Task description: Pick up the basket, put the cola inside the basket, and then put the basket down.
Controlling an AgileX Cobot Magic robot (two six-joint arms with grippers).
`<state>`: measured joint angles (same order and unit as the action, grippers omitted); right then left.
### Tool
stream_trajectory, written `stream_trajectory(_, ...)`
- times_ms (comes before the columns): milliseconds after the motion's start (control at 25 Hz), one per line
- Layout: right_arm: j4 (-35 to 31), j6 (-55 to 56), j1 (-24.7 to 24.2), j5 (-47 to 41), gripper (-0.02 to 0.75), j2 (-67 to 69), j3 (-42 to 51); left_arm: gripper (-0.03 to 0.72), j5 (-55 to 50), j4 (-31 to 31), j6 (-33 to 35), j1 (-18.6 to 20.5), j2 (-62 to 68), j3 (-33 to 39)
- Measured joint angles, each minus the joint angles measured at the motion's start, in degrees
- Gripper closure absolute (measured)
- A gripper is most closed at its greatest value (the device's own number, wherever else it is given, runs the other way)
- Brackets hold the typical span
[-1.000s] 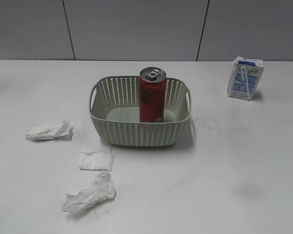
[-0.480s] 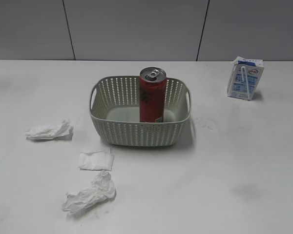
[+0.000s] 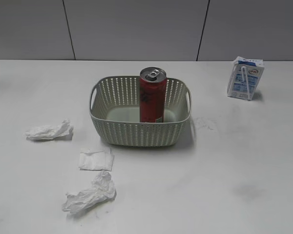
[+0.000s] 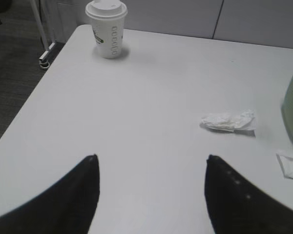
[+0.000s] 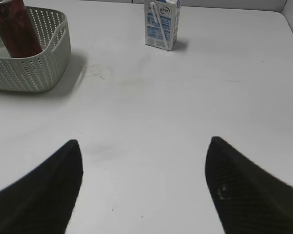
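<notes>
We see the basket (image 3: 140, 127) set on the white table (image 3: 234, 161), the cola (image 3: 152, 95) standing upright inside it, nr the back wall. Left gripper (image 4: 151, 165) hangs over bare tabletop well left of the basket, jaws spread wide, holding nothing; right gripper (image 5: 144, 146) likewise released, off to the basket's right. Milk carton (image 3: 245, 78) stands at rear right; three crumpled tissues (image 3: 89, 194) lie front left; a paper cup (image 4: 107, 28) sits at the far left corner.
</notes>
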<state>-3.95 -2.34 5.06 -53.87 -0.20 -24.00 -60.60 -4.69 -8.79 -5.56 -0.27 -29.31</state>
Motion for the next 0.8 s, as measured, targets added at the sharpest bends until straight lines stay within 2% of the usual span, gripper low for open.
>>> stream_trajectory(120,0.0,0.0,0.0,0.0,0.147,0.0,0.0,0.211,0.0,0.0,0.0,1.1,0.0,0.0)
stream_trajectory(480,0.0,0.0,0.0,0.0,0.147,0.0,0.0,0.286,0.0,0.0,0.0,1.1,0.0,0.0)
stream_trajectory(800,0.0,0.0,0.0,0.0,0.147,0.0,0.0,0.300,0.0,0.0,0.0,1.1,0.0,0.0)
